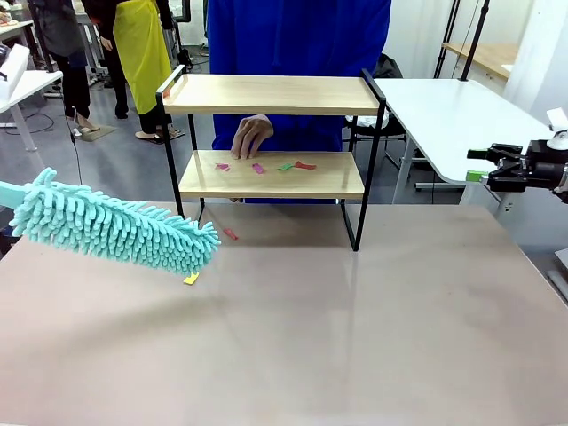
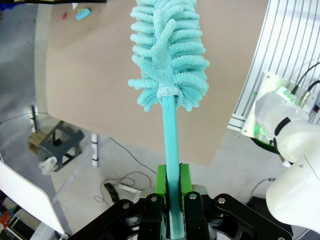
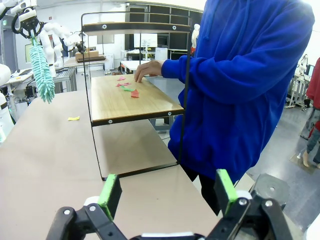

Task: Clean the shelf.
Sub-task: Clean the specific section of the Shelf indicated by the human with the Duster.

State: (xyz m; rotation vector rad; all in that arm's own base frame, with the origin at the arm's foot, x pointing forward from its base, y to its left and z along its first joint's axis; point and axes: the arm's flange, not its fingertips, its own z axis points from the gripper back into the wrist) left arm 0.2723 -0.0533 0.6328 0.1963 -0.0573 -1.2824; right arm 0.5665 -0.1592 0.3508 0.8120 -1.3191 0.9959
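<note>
While scanning from the left: noted left gripper (image 2: pixel 171 176) clamped tight on thin teal handle of fluffy teal microfibre duster (image 1: pixel 115 229), tilted low over brown table (image 1: pixel 373 337). Small yellow paper scrap (image 1: pixel 191 279) under duster tip, red scrap (image 1: pixel 231 234) near. Far centre, two-tier wooden shelf in black metal frame (image 1: pixel 271 93); coloured scraps (image 1: pixel 259 167) on lower board, person's hand (image 1: pixel 251 135) fingertips-down there, grasping nothing. Far right, right gripper (image 1: pixel 486 166) spread wide, empty.

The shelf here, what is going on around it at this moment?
The left pincer is shut on the handle of a turquoise microfibre duster, held over the table left of the shelf. A person's hand is on the lower board beside coloured paper scraps. The right pincer is open, off to the side.
</note>
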